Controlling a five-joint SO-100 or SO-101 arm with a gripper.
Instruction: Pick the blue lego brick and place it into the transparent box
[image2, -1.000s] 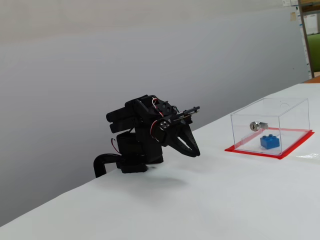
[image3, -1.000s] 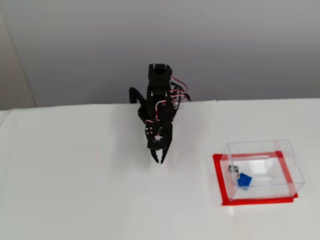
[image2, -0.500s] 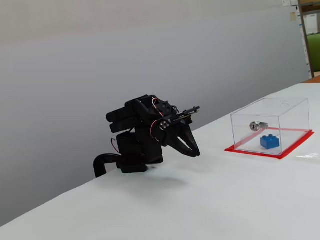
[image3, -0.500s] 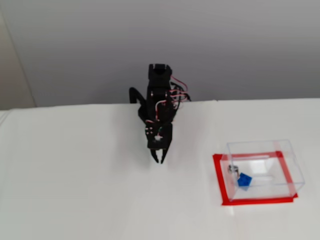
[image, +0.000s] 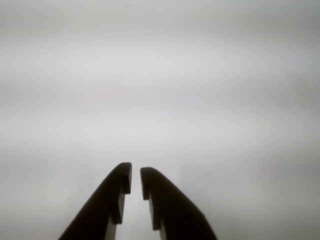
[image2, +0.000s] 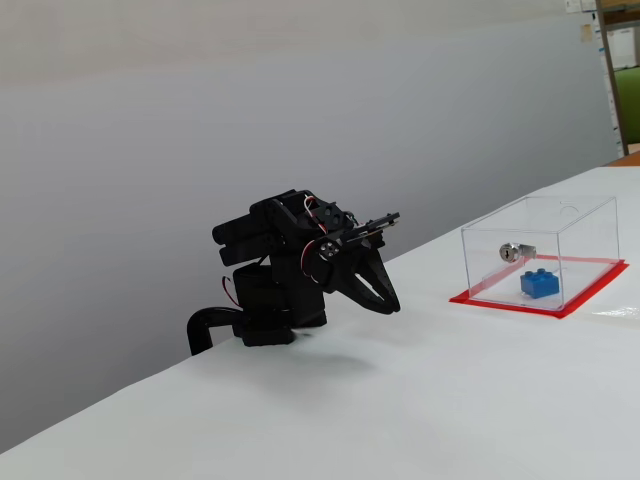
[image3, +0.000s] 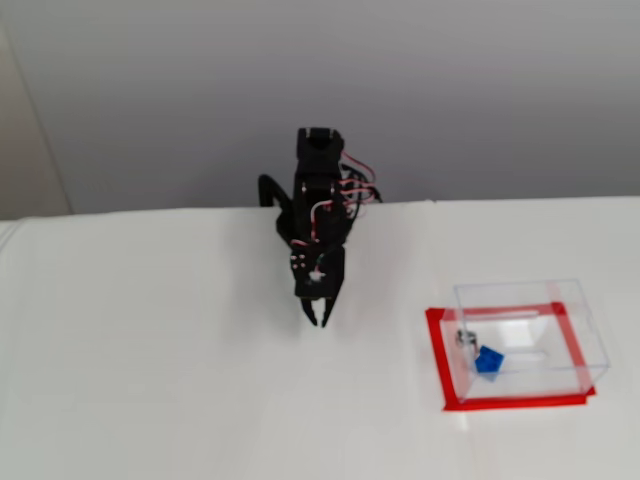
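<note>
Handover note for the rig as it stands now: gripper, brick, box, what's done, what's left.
Gripper: empty, jaws almost closed with only a thin slit in the wrist view, arm folded back near the table's rear edge, well clear of the box.
Blue lego brick: already inside the transparent box, on the red base, beside the silver lock. A fixed view from above confirms it lies within the walls.
Done: brick placed, arm parked.
Left: nothing visible; reset the brick if another run is wanted.
</note>
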